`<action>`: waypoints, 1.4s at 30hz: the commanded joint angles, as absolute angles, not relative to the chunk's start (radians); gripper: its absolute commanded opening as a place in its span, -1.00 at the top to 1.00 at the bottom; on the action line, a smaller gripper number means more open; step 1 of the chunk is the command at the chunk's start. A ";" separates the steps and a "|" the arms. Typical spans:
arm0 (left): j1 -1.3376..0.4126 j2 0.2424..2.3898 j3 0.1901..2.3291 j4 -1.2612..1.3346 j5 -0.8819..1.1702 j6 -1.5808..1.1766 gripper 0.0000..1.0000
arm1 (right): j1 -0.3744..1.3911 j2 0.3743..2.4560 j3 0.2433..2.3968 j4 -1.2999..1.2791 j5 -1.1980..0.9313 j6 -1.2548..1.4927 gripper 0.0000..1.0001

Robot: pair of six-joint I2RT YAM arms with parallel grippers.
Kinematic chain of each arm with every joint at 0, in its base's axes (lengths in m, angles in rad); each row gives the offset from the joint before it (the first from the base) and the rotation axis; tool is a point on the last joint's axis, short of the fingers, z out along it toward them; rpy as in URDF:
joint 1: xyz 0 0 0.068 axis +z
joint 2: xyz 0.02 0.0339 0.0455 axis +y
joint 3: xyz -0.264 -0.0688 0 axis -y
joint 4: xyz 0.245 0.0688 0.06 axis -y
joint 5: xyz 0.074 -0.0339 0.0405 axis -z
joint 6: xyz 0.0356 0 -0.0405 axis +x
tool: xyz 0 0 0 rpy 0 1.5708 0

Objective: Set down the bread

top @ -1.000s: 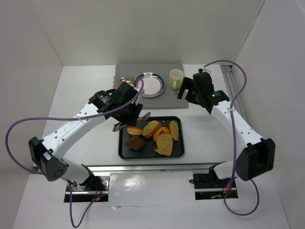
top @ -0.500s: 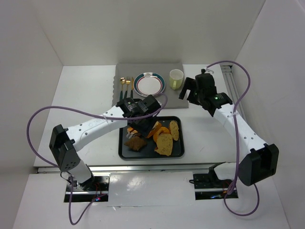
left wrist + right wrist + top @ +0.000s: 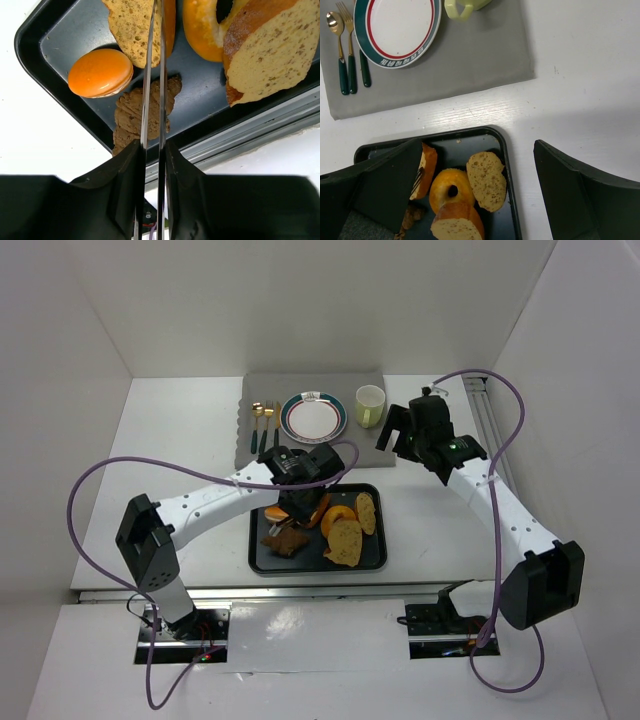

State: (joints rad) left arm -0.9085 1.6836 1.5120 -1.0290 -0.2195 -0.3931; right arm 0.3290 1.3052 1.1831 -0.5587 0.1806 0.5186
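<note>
My left gripper [image 3: 300, 498] [image 3: 152, 150] is shut on thin metal tongs [image 3: 161, 75]. The tong blades are close together and reach over the black tray [image 3: 378, 558] to a crusty bread slice [image 3: 131, 27], also in the right wrist view [image 3: 426, 167]. I cannot tell if the slice is pinched. On the tray lie an orange bun [image 3: 100, 72], a brown croissant [image 3: 142, 107], a ring doughnut [image 3: 451, 192], a large slice [image 3: 270, 55] and a smaller slice [image 3: 486, 180]. My right gripper [image 3: 395, 430] [image 3: 476, 147] is open and empty, high above the tray's far right corner.
A grey mat [image 3: 370, 452] behind the tray holds a rimmed plate [image 3: 313, 417], a pale green cup [image 3: 369, 405] and gold cutlery with green handles [image 3: 262, 425]. White walls close in the table on three sides. A metal rail runs along the near edge.
My left arm has swung right and down over the tray, bringing the tongs from its left edge onto the bread slice. The right arm has barely moved.
</note>
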 commanded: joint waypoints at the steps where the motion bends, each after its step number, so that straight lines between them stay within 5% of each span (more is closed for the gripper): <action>1: -0.913 1.681 1.565 -1.060 -0.207 -0.385 0.39 | 0.324 1.287 1.178 -0.560 0.201 0.517 -0.99; 7: -0.913 1.661 1.649 -1.120 -0.233 -0.397 1.00 | 0.324 1.287 1.178 -0.560 0.181 0.517 -0.99; 26: -0.904 1.603 1.807 -1.220 -0.256 -0.436 1.00 | 0.324 1.287 1.169 -0.551 0.181 0.526 -0.99; 42: -0.602 1.796 2.022 -0.983 -0.270 -0.413 1.00 | 0.315 1.276 1.160 -0.551 0.181 0.526 -0.99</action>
State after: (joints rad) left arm -0.6491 1.7226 1.9766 -1.0866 -0.2581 -0.4217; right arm 0.3283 1.3052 1.1625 -0.5610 0.1757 0.5262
